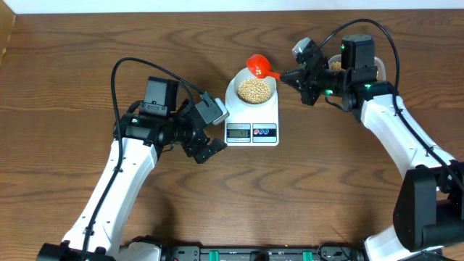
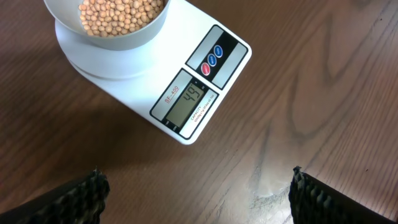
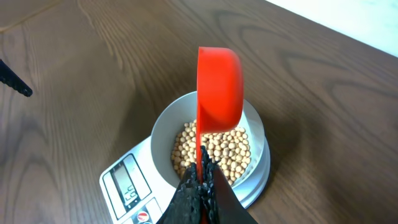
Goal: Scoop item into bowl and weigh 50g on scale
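Right hand (image 3: 200,186) clamps the red scoop (image 3: 219,81) — tipped over the bowl (image 3: 160,134); left hand (image 2: 196,182) gapes wide, empty.

Beige-yellow round beans (image 1: 254,88) lie in the small white bowl (image 1: 237,83) on the flat white scale (image 1: 252,131), ahead of the left hand (image 1: 209,150).

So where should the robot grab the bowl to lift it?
By the bowl's rim, on the left side, coming down from above with one finger inside and one outside. It is round and open on top, and bare wall shows above the beans there. The right gripper holds the scoop over the far edge; the open left gripper is nearer.
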You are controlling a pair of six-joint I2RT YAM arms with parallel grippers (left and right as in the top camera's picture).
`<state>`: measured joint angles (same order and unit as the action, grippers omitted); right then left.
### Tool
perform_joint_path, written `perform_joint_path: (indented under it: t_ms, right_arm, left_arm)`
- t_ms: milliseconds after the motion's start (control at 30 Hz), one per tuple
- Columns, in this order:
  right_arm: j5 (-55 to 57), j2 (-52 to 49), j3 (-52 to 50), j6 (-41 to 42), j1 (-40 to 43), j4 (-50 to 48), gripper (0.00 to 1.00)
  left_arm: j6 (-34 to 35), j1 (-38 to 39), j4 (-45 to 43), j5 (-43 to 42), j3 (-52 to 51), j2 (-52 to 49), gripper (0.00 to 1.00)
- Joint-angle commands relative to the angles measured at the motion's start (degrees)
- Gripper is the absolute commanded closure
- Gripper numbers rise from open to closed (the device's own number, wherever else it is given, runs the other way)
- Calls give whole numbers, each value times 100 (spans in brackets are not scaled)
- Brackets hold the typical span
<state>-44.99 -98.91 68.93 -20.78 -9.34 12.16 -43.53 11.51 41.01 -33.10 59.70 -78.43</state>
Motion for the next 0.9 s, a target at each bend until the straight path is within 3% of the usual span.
perform_joint_path:
  t_ms: [0, 533, 767, 867]
  right_arm:
    - [-83, 184, 31, 258, -44, 7, 99]
    - [-81, 181, 31, 275, 2, -24, 99]
    - [-544, 186, 31, 682, 2, -612, 99]
    - [-363, 155, 28, 472, -7, -332, 99]
  left_arm:
    - [-37, -20, 4, -76, 129, 0, 5]
    - [-37, -20, 2, -76, 129, 0, 5]
    - [-37, -20, 4, -76, 129, 0, 5]
    - [-37, -20, 4, -76, 129, 0, 5]
